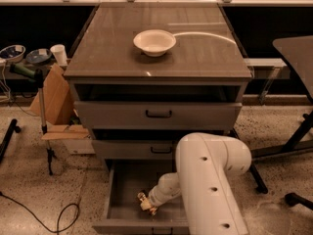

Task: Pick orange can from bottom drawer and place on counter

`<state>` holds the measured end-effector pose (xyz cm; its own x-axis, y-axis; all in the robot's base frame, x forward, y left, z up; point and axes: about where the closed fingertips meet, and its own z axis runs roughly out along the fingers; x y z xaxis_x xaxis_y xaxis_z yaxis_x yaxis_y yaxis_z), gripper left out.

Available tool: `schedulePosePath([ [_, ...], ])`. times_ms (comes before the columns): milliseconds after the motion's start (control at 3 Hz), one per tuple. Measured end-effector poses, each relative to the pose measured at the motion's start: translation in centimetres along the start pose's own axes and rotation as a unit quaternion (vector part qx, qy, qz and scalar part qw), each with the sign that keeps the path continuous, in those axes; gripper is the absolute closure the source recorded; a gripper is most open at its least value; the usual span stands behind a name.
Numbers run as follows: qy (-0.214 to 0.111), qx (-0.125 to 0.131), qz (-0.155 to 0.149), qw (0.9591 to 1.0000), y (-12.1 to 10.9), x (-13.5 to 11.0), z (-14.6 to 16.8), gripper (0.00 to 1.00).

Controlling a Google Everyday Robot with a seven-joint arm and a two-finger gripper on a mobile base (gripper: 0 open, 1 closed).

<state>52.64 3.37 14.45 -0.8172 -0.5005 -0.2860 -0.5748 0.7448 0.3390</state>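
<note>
The bottom drawer (126,190) of the grey cabinet is pulled open, with a plain grey inside. My white arm reaches down into it, and my gripper (146,203) is low over the drawer floor near the front middle. A small shiny orange-copper shape (143,198), apparently the orange can, shows right at the gripper's tip. I cannot tell whether it is held. The glossy grey-brown counter (200,60) above carries a white bowl (154,41).
The two upper drawers (156,114) are slightly open above my arm. A cardboard box (53,96) and a thin stand (43,109) are at the left, with a cable (66,218) on the floor. A dark table (299,50) and its legs are at the right.
</note>
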Motion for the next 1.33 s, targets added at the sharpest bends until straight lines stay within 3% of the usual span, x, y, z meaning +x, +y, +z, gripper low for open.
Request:
schedulePosePath([
  [333,-0.033,0.006,0.012,0.9994,-0.9,0.0,-5.0,1.00],
  [667,-0.086,0.041,0.019,0.9953,-2.6,0.4,-14.4,1.00],
  [1333,-0.131,0.087,0.013,0.9874,-2.7,1.4,-26.2,1.00],
])
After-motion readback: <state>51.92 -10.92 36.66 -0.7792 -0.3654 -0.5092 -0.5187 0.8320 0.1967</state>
